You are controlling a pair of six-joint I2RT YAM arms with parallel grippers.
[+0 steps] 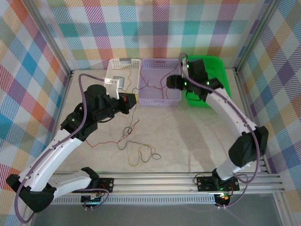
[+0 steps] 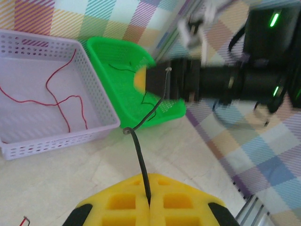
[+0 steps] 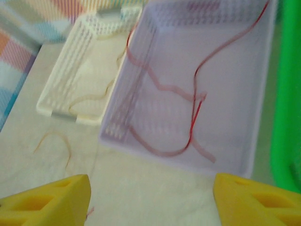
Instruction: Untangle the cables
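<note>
My left gripper (image 2: pixel 149 205) is shut on a black cable (image 2: pixel 139 157). The cable rises from between the yellow fingers, kinks, and runs on as a thin strand toward the green basket (image 2: pixel 106 61). From above, that gripper (image 1: pixel 132 100) sits just left of the lilac basket (image 1: pixel 160 101). A red cable (image 3: pixel 195 108) lies curled inside the lilac basket (image 3: pixel 263 94). My right gripper (image 3: pixel 150 197) is open with nothing between its fingers, and hovers at the lilac basket's right side (image 1: pixel 170 83). Red, black and yellow-orange cables (image 1: pixel 137 143) lie loosely tangled on the table.
A white basket (image 3: pixel 61 89) at the back left holds a pale yellow-orange wire, and another such wire (image 3: pixel 56 136) lies on the table in front of it. The green basket (image 1: pixel 218 63) stands at the back right with thin black wires inside. Frame rails border the table.
</note>
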